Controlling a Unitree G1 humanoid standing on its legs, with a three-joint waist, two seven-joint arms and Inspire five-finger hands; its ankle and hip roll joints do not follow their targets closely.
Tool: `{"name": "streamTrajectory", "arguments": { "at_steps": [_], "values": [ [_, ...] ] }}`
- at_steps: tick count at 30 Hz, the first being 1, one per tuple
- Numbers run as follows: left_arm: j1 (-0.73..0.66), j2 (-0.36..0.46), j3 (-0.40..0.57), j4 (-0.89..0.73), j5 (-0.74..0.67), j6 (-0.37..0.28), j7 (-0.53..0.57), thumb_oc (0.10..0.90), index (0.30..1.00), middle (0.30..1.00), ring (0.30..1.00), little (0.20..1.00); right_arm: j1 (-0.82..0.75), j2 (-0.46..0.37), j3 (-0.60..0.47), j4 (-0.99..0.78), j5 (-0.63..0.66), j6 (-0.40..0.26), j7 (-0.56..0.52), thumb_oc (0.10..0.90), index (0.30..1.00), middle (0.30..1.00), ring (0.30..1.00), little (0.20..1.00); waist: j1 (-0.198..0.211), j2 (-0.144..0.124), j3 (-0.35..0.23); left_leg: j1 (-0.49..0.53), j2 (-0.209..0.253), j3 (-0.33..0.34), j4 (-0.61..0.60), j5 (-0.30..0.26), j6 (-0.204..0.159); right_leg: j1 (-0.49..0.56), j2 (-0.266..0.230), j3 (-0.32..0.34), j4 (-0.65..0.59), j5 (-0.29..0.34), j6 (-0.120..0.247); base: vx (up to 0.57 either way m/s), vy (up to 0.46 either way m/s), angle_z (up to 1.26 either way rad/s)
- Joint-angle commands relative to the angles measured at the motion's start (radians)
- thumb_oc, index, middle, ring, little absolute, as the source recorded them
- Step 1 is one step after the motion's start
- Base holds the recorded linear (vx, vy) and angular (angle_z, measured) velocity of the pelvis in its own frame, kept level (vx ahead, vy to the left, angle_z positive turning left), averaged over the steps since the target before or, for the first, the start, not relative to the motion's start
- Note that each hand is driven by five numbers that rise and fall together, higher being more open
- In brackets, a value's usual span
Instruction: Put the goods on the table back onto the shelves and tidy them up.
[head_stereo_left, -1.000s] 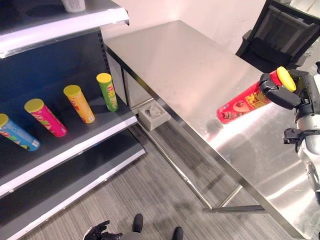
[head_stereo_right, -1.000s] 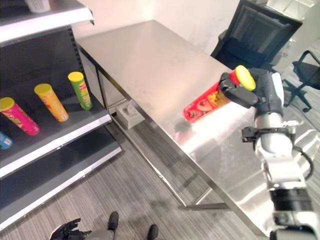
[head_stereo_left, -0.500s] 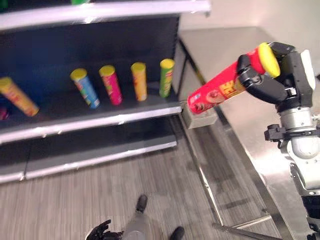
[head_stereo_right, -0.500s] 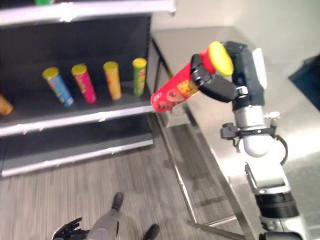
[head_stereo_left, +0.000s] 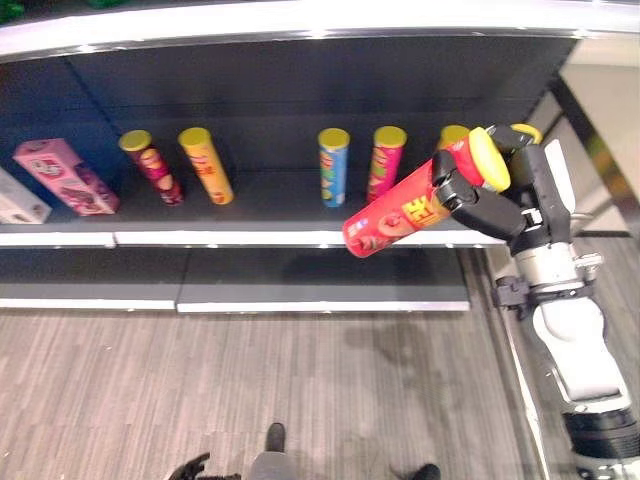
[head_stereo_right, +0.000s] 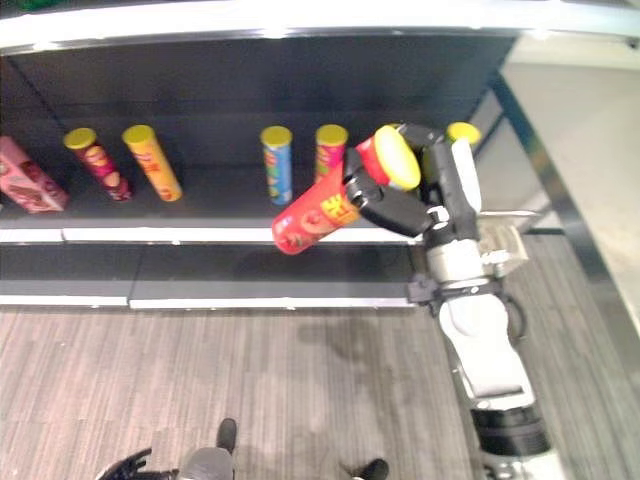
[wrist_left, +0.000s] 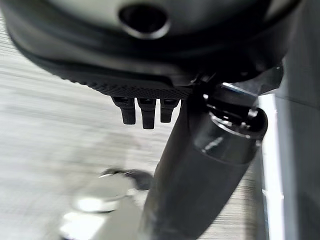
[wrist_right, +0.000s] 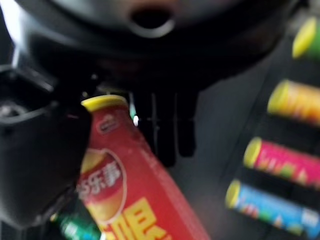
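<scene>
My right hand (head_stereo_left: 492, 202) is shut on a red can with a yellow lid (head_stereo_left: 398, 212). It holds the can tilted in the air, in front of the middle shelf board (head_stereo_left: 250, 238), lid end up by the hand. In the right wrist view the red can (wrist_right: 131, 190) lies between thumb and fingers (wrist_right: 166, 125). Several cans stand on the shelf: a dark red one (head_stereo_left: 152, 168), an orange one (head_stereo_left: 206, 166), a blue one (head_stereo_left: 333, 168), a pink one (head_stereo_left: 385, 163). More yellow lids (head_stereo_right: 462, 131) show behind the hand. My left hand (head_stereo_left: 192, 467) hangs low near the floor, fingers (wrist_left: 143, 111) relaxed.
A pink box (head_stereo_left: 65, 176) and a white box (head_stereo_left: 16, 200) lie at the shelf's left end. A lower shelf board (head_stereo_left: 320, 278) juts out below. The upper shelf's edge (head_stereo_left: 300, 18) runs overhead. The steel table (head_stereo_right: 590, 120) stands at the right, a small white box (head_stereo_right: 505, 246) beneath it.
The camera has swung from the table to face the shelves. My right hand, still holding the red can, now stands in front of the middle shelf instead of over the table.
</scene>
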Motion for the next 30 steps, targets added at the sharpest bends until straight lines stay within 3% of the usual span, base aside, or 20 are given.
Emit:
{"name": "streamTrajectory", "arguments": {
  "at_steps": [1, 4, 5, 6, 7, 10, 11, 15, 18, 20, 21, 22, 23, 24, 26, 28, 30],
  "values": [
    [0.01, 0.049, -0.024, 0.01, 0.049, -0.037, 0.015, 0.8, 0.9, 0.9, 0.9, 0.9, -0.07, -0.065, -0.085, -0.113, -0.058, -0.075, -0.042, 0.4, 0.3, 0.3, 0.3, 0.3, -0.036, 0.006, -0.091, 0.011, 0.034, 0.02, -0.042, -0.086, 0.03, -0.12, -0.013, 0.12, 0.022, -0.048, 0.105, -0.05, 0.311, 0.18],
    [0.004, 0.059, -0.032, -0.008, 0.041, -0.041, 0.015, 0.8, 0.9, 0.9, 0.9, 0.9, -0.053, -0.069, -0.067, -0.117, -0.082, -0.083, -0.041, 0.4, 0.3, 0.3, 0.3, 0.3, -0.067, 0.023, -0.072, -0.001, -0.003, -0.004, -0.042, -0.068, 0.064, -0.156, 0.11, 0.296, 0.089, -0.157, 0.064, -0.04, 0.268, 0.36],
    [0.003, 0.059, -0.031, -0.008, 0.041, -0.041, 0.015, 0.8, 0.9, 0.9, 0.9, 0.9, -0.054, -0.069, -0.067, -0.116, -0.082, -0.083, -0.041, 0.4, 0.3, 0.3, 0.3, 0.3, -0.066, 0.022, -0.074, -0.006, -0.003, -0.002, -0.042, -0.065, 0.064, -0.163, 0.109, 0.298, 0.092, -0.156, 0.062, -0.01, 0.204, 0.26],
    [0.005, 0.06, -0.034, -0.013, 0.036, -0.037, 0.013, 0.8, 0.9, 0.9, 0.9, 0.9, -0.047, -0.073, -0.061, -0.125, -0.097, -0.086, -0.036, 0.4, 0.3, 0.3, 0.3, 0.3, -0.067, 0.029, -0.07, -0.02, -0.019, -0.019, -0.042, -0.051, 0.081, -0.163, 0.206, 0.305, 0.135, -0.241, 0.03, -0.02, 0.159, 0.06],
    [0.003, 0.061, -0.037, -0.016, 0.03, -0.036, 0.013, 0.8, 0.9, 0.9, 0.9, 0.9, -0.054, -0.08, -0.046, -0.118, -0.111, -0.085, -0.038, 0.4, 0.3, 0.3, 0.3, 0.3, -0.064, 0.029, -0.063, -0.026, -0.028, -0.027, -0.042, -0.047, 0.086, -0.165, 0.257, 0.295, 0.154, -0.281, 0.009, -0.02, 0.185, 0.11],
    [-0.015, 0.055, -0.047, -0.018, 0.021, -0.032, 0.021, 0.8, 0.9, 0.9, 0.9, 0.9, -0.083, -0.104, -0.009, -0.079, -0.171, -0.089, -0.065, 0.4, 0.3, 0.3, 0.3, 0.3, -0.059, 0.007, -0.044, -0.041, -0.058, -0.039, -0.042, -0.043, 0.09, -0.165, 0.369, 0.288, 0.128, -0.32, -0.026, -0.01, 0.037, 0.4],
    [-0.014, 0.046, -0.05, -0.028, 0.006, -0.031, 0.021, 0.8, 0.9, 0.9, 0.9, 0.9, -0.11, -0.108, 0.021, -0.069, -0.195, -0.077, -0.079, 0.4, 0.3, 0.3, 0.3, 0.3, -0.056, -0.008, -0.033, -0.041, -0.073, -0.062, -0.041, -0.038, 0.09, -0.171, 0.406, 0.331, 0.089, -0.313, -0.039, 0.05, -0.053, 0.37],
    [-0.005, 0.015, -0.051, -0.044, -0.032, -0.037, 0.039, 0.8, 0.9, 0.9, 0.9, 0.9, -0.145, -0.103, 0.062, -0.042, -0.201, -0.075, -0.099, 0.4, 0.3, 0.3, 0.3, 0.3, -0.04, -0.023, -0.022, -0.077, -0.085, -0.083, 0.01, -0.052, 0.092, -0.149, 0.403, 0.332, 0.023, -0.278, -0.039, 0.03, -0.059, 0.14],
    [0.001, -0.005, -0.065, -0.073, -0.068, -0.034, 0.045, 0.8, 0.9, 0.9, 0.9, 0.9, -0.154, -0.11, 0.065, -0.036, -0.211, -0.079, -0.116, 0.4, 0.3, 0.3, 0.3, 0.3, -0.027, -0.019, 0.02, -0.183, -0.098, -0.096, 0.208, -0.098, 0.07, -0.112, 0.389, 0.304, -0.021, -0.277, -0.048, 0.02, -0.064, 0.41],
    [0.002, -0.014, -0.068, -0.075, -0.079, -0.033, 0.046, 0.8, 0.9, 0.9, 0.9, 0.9, -0.159, -0.114, 0.068, -0.025, -0.217, -0.071, -0.124, 0.4, 0.3, 0.3, 0.3, 0.3, -0.027, -0.011, 0.028, -0.22, -0.083, -0.096, 0.235, -0.091, 0.057, -0.101, 0.383, 0.295, -0.028, -0.283, -0.048, 0.07, 0.057, 0.78],
    [0.01, -0.018, -0.072, -0.066, -0.071, -0.029, 0.045, 0.8, 0.9, 0.9, 0.9, 0.9, -0.16, -0.112, 0.068, -0.018, -0.228, -0.064, -0.133, 0.4, 0.3, 0.3, 0.3, 0.3, -0.021, -0.008, 0.019, -0.235, -0.047, -0.094, 0.197, -0.07, 0.053, -0.087, 0.379, 0.296, -0.034, -0.292, -0.045, 0.12, 0.088, 0.5],
    [0.011, -0.018, -0.072, -0.066, -0.071, -0.03, 0.045, 0.8, 0.9, 0.9, 0.9, 0.9, -0.16, -0.112, 0.068, -0.017, -0.228, -0.064, -0.133, 0.4, 0.3, 0.3, 0.3, 0.3, -0.02, -0.009, 0.018, -0.233, -0.047, -0.093, 0.19, -0.067, 0.053, -0.087, 0.379, 0.296, -0.035, -0.293, -0.046, 0.22, 0.119, 0.29],
    [0.013, -0.007, -0.083, -0.064, -0.058, -0.028, 0.048, 0.8, 0.9, 0.9, 0.9, 0.9, -0.168, -0.113, 0.073, -0.009, -0.246, -0.058, -0.147, 0.4, 0.3, 0.3, 0.3, 0.3, -0.009, -0.013, 0.016, -0.276, 0.001, -0.104, 0.136, -0.008, 0.042, -0.084, 0.373, 0.301, -0.033, -0.32, -0.043, 0.2, 0.101, 0.17],
    [0.013, -0.004, -0.085, -0.059, -0.056, -0.027, 0.05, 0.8, 0.9, 0.9, 0.9, 0.9, -0.171, -0.111, 0.075, -0.003, -0.248, -0.055, -0.156, 0.4, 0.3, 0.3, 0.3, 0.3, -0.003, -0.011, 0.015, -0.293, 0.014, -0.112, 0.099, 0.006, 0.041, -0.079, 0.373, 0.306, -0.034, -0.336, -0.043, 0.29, 0.14, 0.24],
    [0.028, 0.0, -0.083, -0.059, -0.056, -0.025, 0.049, 0.8, 0.9, 0.9, 0.9, 0.9, -0.17, -0.119, 0.066, -0.006, -0.254, -0.048, -0.164, 0.4, 0.3, 0.3, 0.3, 0.3, 0.011, 0.008, -0.003, -0.275, 0.042, -0.125, -0.028, 0.039, 0.028, -0.061, 0.384, 0.318, -0.027, -0.381, -0.044, 0.29, 0.137, 0.19],
    [0.022, 0.001, -0.09, -0.044, -0.043, -0.021, 0.056, 0.8, 0.9, 0.9, 0.9, 0.9, -0.177, -0.109, 0.057, -0.023, -0.28, -0.043, -0.175, 0.4, 0.3, 0.3, 0.3, 0.3, 0.014, 0.031, -0.005, -0.264, 0.046, -0.137, -0.027, 0.089, 0.011, -0.059, 0.378, 0.317, -0.007, -0.385, -0.041, 0.2, 0.179, -0.11],
    [0.018, 0.011, -0.095, -0.044, -0.032, -0.024, 0.062, 0.8, 0.9, 0.9, 0.9, 0.9, -0.209, -0.097, 0.061, -0.037, -0.29, -0.044, -0.191, 0.4, 0.3, 0.3, 0.3, 0.3, 0.016, 0.034, 0.006, -0.258, 0.026, -0.139, -0.011, 0.079, 0.021, -0.076, 0.355, 0.342, 0.022, -0.379, -0.04, 0.1, 0.169, -0.36]
  ]
}}
